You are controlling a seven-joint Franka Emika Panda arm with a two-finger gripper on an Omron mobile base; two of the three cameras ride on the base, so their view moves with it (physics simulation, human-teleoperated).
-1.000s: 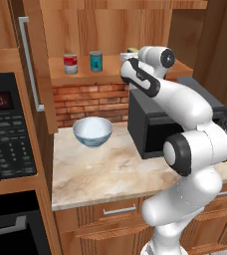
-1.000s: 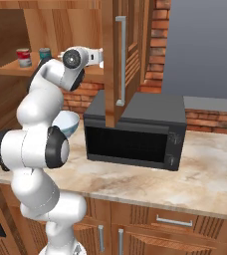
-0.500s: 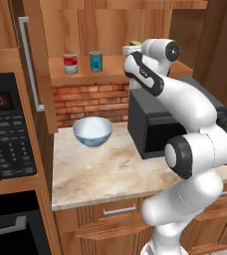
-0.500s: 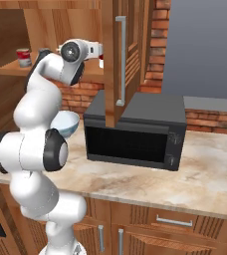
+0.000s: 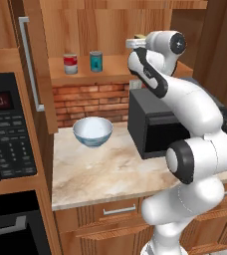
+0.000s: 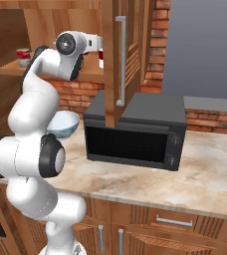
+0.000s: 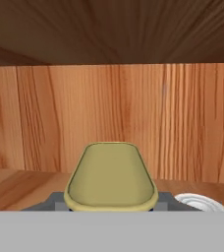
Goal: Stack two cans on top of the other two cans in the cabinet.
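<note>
Two cans [image 5: 70, 63], one red-labelled, one teal, stand on the cabinet [image 5: 110, 67] shelf above a marble counter [image 5: 110, 169]; the gripper [image 7: 111, 209] clenches a yellow-topped can [image 7: 111, 176].

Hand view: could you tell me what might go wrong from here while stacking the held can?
1. The hand is shut on the boxy yellow-topped can, which sits offset from the white round can top at the hand view's lower right; released here, it might miss or tip off.
2. In the right base view the light brown wooden cabinet door stands close beside the arm; a sideways correction could bump it.
</note>
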